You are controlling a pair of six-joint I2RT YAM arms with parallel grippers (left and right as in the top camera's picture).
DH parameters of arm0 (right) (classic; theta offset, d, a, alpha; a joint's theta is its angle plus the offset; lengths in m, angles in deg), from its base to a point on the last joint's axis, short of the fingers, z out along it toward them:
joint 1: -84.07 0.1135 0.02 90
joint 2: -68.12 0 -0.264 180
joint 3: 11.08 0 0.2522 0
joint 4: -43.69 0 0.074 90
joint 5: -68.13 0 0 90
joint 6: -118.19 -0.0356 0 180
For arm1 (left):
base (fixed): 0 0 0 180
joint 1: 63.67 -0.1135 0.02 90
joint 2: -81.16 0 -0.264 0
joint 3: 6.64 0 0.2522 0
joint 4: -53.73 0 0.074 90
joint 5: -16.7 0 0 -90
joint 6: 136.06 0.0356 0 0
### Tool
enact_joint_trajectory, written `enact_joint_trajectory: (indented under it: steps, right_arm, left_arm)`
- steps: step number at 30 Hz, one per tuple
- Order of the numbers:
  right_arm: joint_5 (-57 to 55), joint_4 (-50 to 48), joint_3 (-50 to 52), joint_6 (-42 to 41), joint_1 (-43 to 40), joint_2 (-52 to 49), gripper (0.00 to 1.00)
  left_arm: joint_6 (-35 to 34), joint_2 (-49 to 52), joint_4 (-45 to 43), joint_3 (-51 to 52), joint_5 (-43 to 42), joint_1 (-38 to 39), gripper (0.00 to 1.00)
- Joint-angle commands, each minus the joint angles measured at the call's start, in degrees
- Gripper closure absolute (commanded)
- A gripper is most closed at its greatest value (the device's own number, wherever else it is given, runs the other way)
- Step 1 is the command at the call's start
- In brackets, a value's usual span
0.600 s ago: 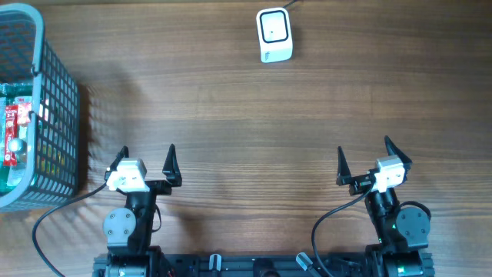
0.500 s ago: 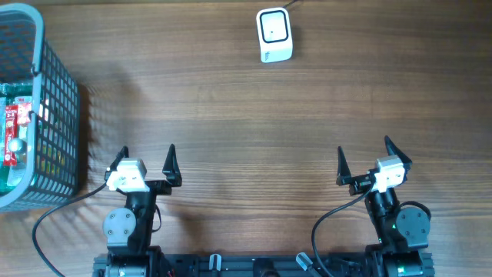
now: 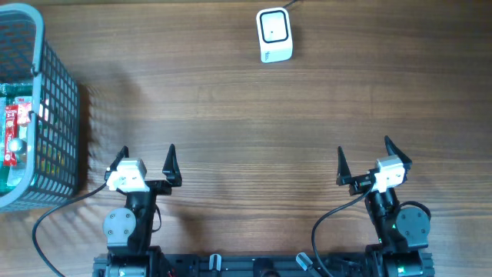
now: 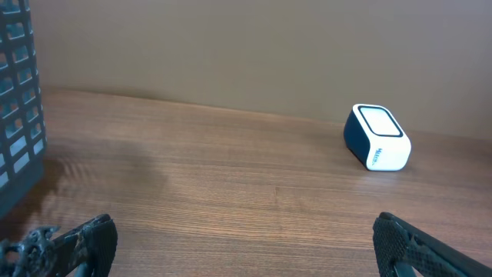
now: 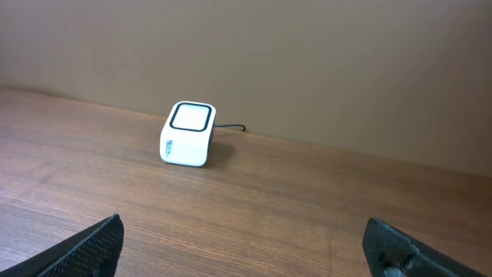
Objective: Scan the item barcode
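**Overhead view.** The left gripper (image 3: 147, 154) and the right gripper (image 3: 364, 150) are sitting at the near edge of the table (image 3: 246, 115). Both have their jaws spread wide and are holding nothing, probably a ready posture that is leaving the working area free. The barcode scanner (image 3: 274, 35) is standing at the far edge with its window facing up, so an item can be passed over it. The items (image 3: 14, 131) are lying inside the basket (image 3: 61, 108) at far left (the frame is cutting it off, and only a red packet (image 3: 11, 135) is reading clearly).

**Left wrist view.** The fingers (image 4: 84, 240) are framing the barcode scanner (image 4: 377, 137) ahead to the right. Only a strip of basket (image 4: 19, 92) wall is showing, and it is hiding the contents.

**Right wrist view.** The barcode scanner (image 5: 188, 135) is sitting ahead to the left, its cable (image 5: 231, 128) trailing behind. The basket is falling outside the frame, and no barcode is showing.
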Motion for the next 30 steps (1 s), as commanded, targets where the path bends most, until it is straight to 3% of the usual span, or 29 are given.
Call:
enact_joint_trajectory:
  steps: [1, 23, 25, 28, 30]
  right_arm:
    - [0.9, -0.1, 0.1, 0.5, 0.0, 0.6, 0.00]
    - [0.9, -0.1, 0.1, 0.5, 0.0, 0.6, 0.00]
    - [0.9, -0.1, 0.1, 0.5, 0.0, 0.6, 0.00]
    - [0.9, -0.1, 0.1, 0.5, 0.0, 0.6, 0.00]
    - [0.9, -0.1, 0.1, 0.5, 0.0, 0.6, 0.00]
  left_arm:
    - [1.1, -0.3, 0.5, 0.1, -0.5, -0.2, 0.00]
    - [1.2, -0.3, 0.3, 0.1, -2.0, -0.2, 0.00]
    - [1.5, -0.3, -3.5, 0.1, 0.2, -0.2, 0.00]
    - [1.5, -0.3, -12.3, -0.6, -5.8, -0.2, 0.00]
    - [-0.3, -0.3, -11.5, -4.7, -6.1, -0.2, 0.00]
